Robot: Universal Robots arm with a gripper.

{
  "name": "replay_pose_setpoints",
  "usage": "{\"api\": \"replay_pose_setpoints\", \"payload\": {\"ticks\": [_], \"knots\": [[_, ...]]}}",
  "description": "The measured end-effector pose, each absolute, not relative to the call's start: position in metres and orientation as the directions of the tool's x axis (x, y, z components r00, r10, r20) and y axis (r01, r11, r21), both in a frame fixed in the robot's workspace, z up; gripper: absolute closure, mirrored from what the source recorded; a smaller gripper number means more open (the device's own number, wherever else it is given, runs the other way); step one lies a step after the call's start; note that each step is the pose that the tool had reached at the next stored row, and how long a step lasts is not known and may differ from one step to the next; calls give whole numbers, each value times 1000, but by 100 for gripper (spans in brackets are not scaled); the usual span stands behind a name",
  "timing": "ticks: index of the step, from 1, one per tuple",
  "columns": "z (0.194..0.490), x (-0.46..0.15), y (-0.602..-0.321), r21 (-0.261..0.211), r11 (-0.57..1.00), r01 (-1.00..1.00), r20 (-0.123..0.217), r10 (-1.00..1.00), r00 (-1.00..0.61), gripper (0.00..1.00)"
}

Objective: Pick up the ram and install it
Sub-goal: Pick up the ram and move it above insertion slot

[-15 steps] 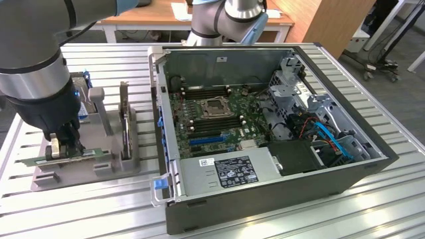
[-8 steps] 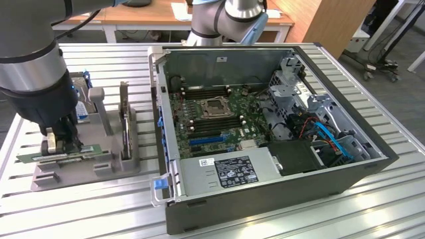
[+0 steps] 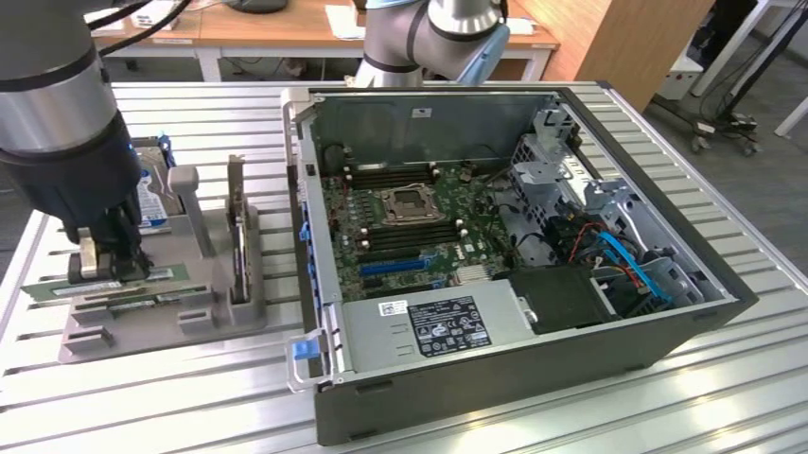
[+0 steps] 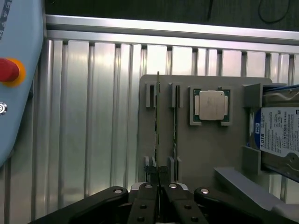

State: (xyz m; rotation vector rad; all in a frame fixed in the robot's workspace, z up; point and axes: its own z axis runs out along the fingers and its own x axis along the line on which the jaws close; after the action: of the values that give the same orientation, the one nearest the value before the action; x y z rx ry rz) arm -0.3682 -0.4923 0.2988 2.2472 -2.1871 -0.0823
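The ram is a thin green stick seen edge-on above the grey holder. My gripper is shut on its middle, with a dark finger on each side. In the exterior view the gripper reaches down over the holder at that view's left and grips the green ram. A second green stick stands in a slot of the holder, also visible beside the first. The gripped stick has left its slot.
The open computer case lies on the slatted table at the exterior view's right, its motherboard showing empty memory slots. The holder also carries a processor, a blue-labelled hard drive and a dark expansion card.
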Motion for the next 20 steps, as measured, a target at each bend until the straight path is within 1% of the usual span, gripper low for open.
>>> {"api": "replay_pose_setpoints", "payload": {"ticks": [20], "knots": [[342, -368, -492, 40, -28, -999, -34, -999, 26, 89]]}}
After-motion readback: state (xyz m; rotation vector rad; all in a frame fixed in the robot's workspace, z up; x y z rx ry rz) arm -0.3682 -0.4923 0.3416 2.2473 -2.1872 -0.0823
